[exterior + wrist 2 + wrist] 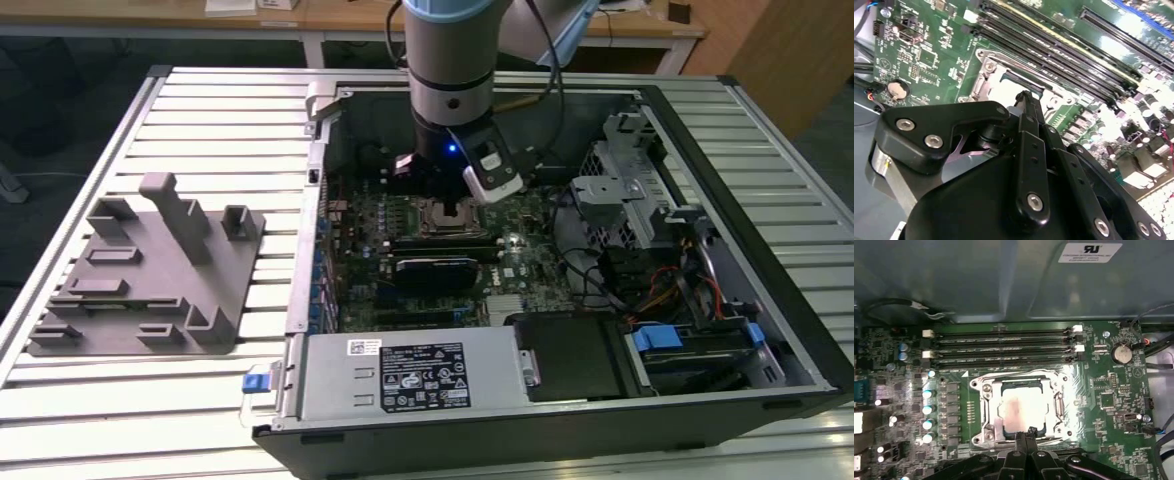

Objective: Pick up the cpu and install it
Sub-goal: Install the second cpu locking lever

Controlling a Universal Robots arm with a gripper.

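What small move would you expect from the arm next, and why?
Probably a short lift straight up: the cpu already lies flat inside the socket, and the end effector sits closed at its edge, so backing off seems safest.

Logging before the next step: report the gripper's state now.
Gripper: shut, holding nothing, fingertips over the silver-topped square cpu lying in the metal-framed motherboard socket.

My bench is a ribbed metal table [160, 400] with pale slats. Behind it sits a wooden desk [334, 20] on white legs, dark floor [67, 100] underneath, and a wooden cabinet [787, 50] at the exterior view's right.
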